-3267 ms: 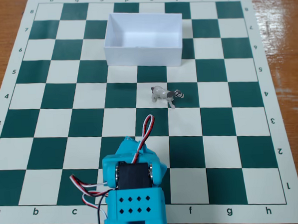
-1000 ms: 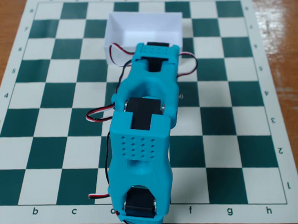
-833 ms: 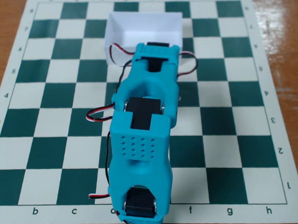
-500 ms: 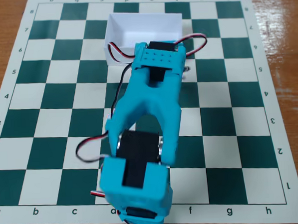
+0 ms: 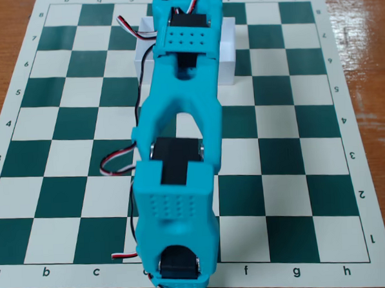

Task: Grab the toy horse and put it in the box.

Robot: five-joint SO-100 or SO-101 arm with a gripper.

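The turquoise arm stretches up the middle of the fixed view, from its base at the bottom edge to the top edge, over the chessboard. Black servo motors sit in its joints: one at the base, one halfway along, one near the far end. Red, white and black wires loop off its left side at several points. Past the far motor, the arm runs out of view, so the gripper cannot be seen.

My turquoise arm stretches up across the chessboard on the table, covering most of the white box; my end effector is probably hidden beyond it.
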